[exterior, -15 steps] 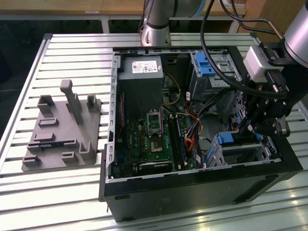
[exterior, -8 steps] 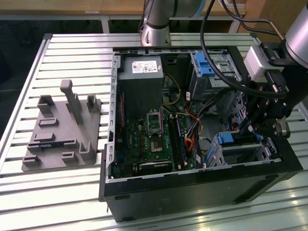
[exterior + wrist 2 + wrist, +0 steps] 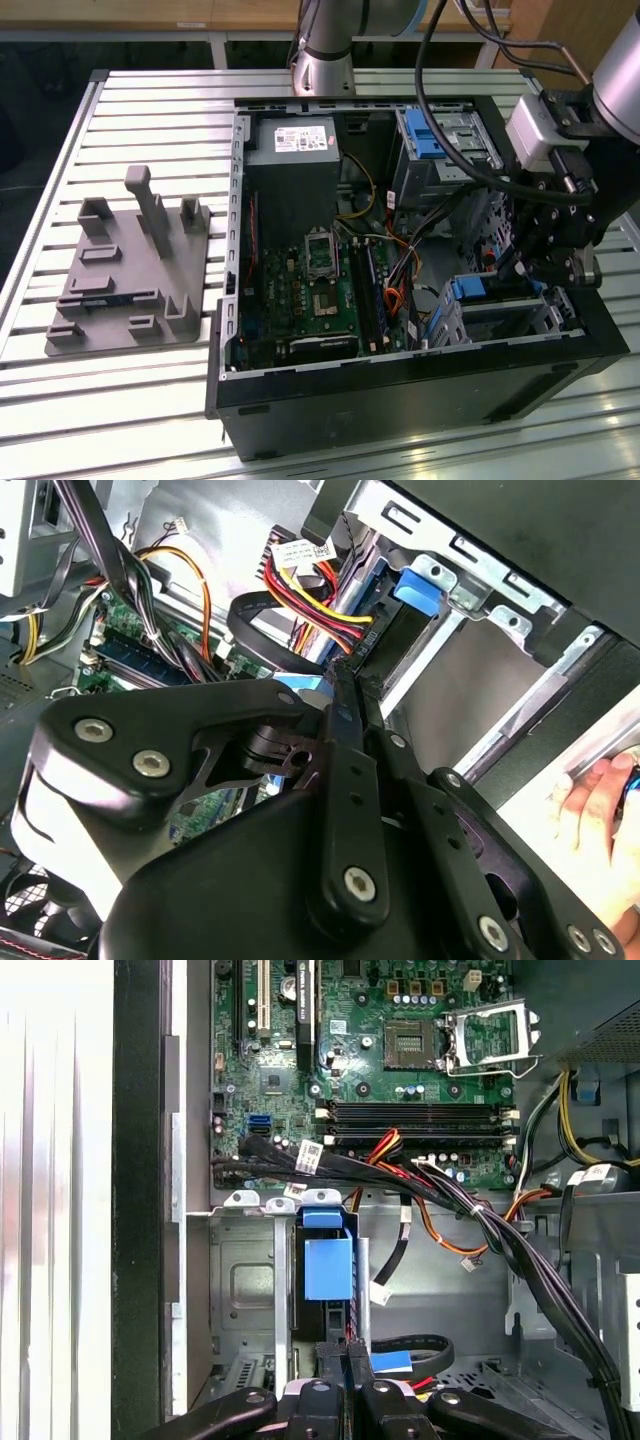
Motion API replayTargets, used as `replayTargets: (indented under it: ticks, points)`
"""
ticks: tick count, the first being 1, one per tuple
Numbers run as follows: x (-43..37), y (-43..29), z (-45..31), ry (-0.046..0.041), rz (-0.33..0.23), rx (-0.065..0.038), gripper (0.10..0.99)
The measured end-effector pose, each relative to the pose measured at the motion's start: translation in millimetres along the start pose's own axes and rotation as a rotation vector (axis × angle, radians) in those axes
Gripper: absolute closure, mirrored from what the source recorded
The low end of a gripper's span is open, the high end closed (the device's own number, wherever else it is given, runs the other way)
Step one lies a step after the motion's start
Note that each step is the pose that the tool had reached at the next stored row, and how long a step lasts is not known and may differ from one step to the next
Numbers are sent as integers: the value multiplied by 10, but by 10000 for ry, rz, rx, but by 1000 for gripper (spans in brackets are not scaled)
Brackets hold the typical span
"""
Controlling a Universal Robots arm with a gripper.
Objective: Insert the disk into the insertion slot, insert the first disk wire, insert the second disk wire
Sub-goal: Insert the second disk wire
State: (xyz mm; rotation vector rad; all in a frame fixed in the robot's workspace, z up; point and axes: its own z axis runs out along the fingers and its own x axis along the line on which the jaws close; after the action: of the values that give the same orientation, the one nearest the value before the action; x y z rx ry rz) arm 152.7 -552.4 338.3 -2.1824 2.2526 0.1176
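Note:
The disk [image 3: 490, 290] lies inside the insertion slot [image 3: 505, 322], the small silver cage at the case's front corner on the exterior view's right. Its blue carrier [image 3: 328, 1265] shows end-on in the cage [image 3: 245, 1280] in the first wrist view, and a blue tab [image 3: 425, 585] shows in the second. My gripper [image 3: 512, 268] hangs right over the disk's edge. Its fingers [image 3: 347, 1352] are pressed together on the end of a red, yellow and black disk wire [image 3: 320, 605], which runs straight to the fingertips [image 3: 345, 670] at the disk.
A black flat cable with a blue tag [image 3: 390, 1360] loops beside the fingers. Wire bundles [image 3: 480, 1220] cross above the cage. The motherboard [image 3: 310, 290], power supply [image 3: 290, 150] and blue-latched upper bay [image 3: 430, 140] fill the case. A grey fixture plate [image 3: 130, 270] lies outside. A person's hand [image 3: 600, 810] rests outside the case.

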Motion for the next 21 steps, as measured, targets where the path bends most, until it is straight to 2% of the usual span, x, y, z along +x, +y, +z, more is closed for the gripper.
replayTargets:
  ticks: [21]
  points:
    - [3,-12,44,-4,137,-22,941]
